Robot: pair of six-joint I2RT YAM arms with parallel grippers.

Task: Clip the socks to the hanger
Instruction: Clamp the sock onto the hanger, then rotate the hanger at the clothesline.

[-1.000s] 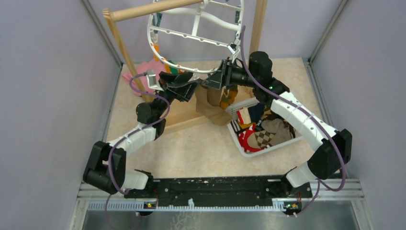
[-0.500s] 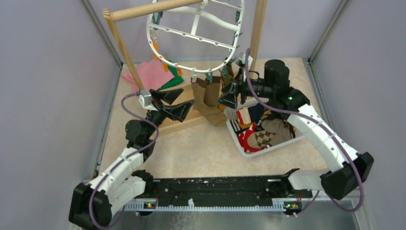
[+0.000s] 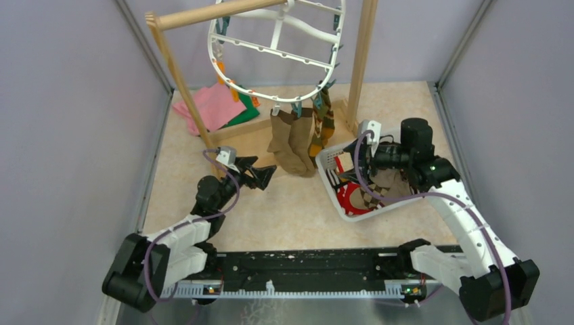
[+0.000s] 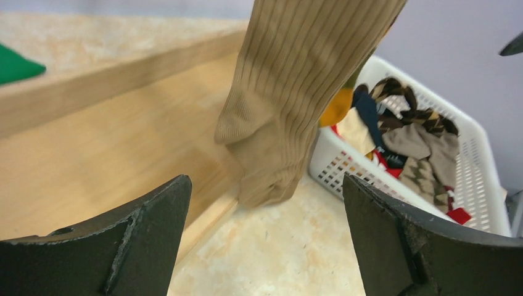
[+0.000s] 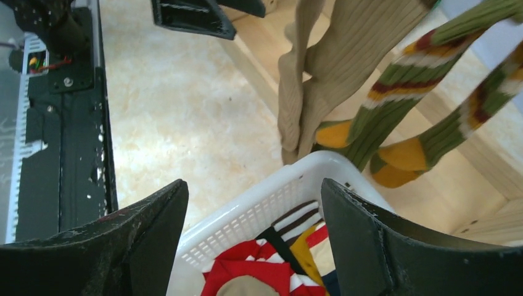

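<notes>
My left gripper (image 3: 257, 170) hangs low over the table (image 3: 284, 210), jaws spread wide with nothing between them, just in front of the wooden rack's base board (image 3: 247, 133). The tan socks (image 3: 288, 143) are straight ahead of it, clipped to the near rim of the white hanger (image 3: 274, 51), their toes reaching down to the board's front edge. The olive striped socks (image 3: 322, 125) hang just beside them on the right, close to the rack's right post (image 3: 362, 57). My right gripper (image 5: 254, 185) is also spread apart and empty, above the far-left corner of the white basket (image 3: 352, 217), where the red sock (image 3: 352, 198) and argyle sock (image 3: 373, 195) lie. Bare floor lies between both arms
</notes>
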